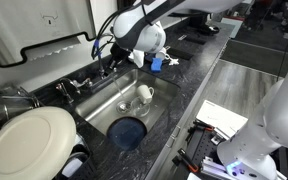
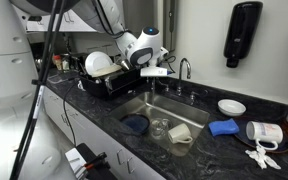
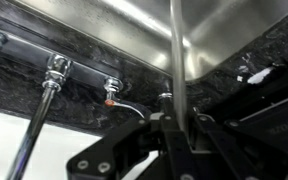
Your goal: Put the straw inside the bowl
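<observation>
Far left in an exterior view: a black wire dish rack (image 2: 109, 85) loaded with a large white round plate (image 2: 99, 64). Next along, the white-and-black two-finger gripper (image 2: 154, 72), up in the air over the back of the stainless steel sink (image 2: 174, 105). Clenched, and clenched on the thin pale whitish straw (image 3: 176, 50)! Plain as day in the wrist view: gripper (image 3: 179, 128) low in frame, jaws pinched on the straw, straight shaft running away from them toward the basin. Left of that shaft, two chrome tap handles (image 3: 54, 70) on a speckled black stone counter (image 3: 84, 88). So, not in the bowl yet: aloft, held over the sink.

Back outside and down into the basin, left end: the round dark blue bowl (image 2: 134, 124), upright, well below the gripper and apart from the straw; same bowl (image 1: 129, 131) showing in both exterior views. Just right of it, a clear glass (image 2: 159, 128), then a white cup (image 2: 181, 133) tipped on its side. Further right on the counter, a small blue sponge and a small white bowl (image 2: 231, 106). Up on the wall, a black soap dispenser (image 2: 242, 35).
</observation>
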Motion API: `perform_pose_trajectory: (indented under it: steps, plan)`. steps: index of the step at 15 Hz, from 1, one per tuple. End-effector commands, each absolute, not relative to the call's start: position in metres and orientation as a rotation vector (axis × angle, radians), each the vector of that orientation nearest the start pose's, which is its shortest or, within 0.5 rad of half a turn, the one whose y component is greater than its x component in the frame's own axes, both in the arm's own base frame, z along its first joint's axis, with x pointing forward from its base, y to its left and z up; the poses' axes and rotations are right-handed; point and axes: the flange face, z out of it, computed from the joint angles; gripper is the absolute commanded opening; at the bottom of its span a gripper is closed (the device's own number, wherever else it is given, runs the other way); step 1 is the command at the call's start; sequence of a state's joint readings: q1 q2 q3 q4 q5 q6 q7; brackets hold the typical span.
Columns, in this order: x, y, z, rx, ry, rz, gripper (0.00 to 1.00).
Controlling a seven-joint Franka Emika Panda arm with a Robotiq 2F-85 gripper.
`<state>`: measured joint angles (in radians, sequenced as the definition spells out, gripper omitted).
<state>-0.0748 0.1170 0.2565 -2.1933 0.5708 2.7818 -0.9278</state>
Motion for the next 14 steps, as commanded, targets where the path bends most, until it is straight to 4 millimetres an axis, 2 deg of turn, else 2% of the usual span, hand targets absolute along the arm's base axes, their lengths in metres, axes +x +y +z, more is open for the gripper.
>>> perform_pose_trajectory:
  steps: [1,4,8,14]
  plan:
    - [0.574,0.104,0.363,-2.601,-0.906,-0.781,0.03]
    - [0.567,0.121,0.328,-2.561,-0.93,-0.636,0.03]
    - [0.564,0.126,0.288,-2.612,-0.934,-0.478,0.03]
    - [0.568,0.135,0.234,-2.559,-0.859,-0.315,0.03]
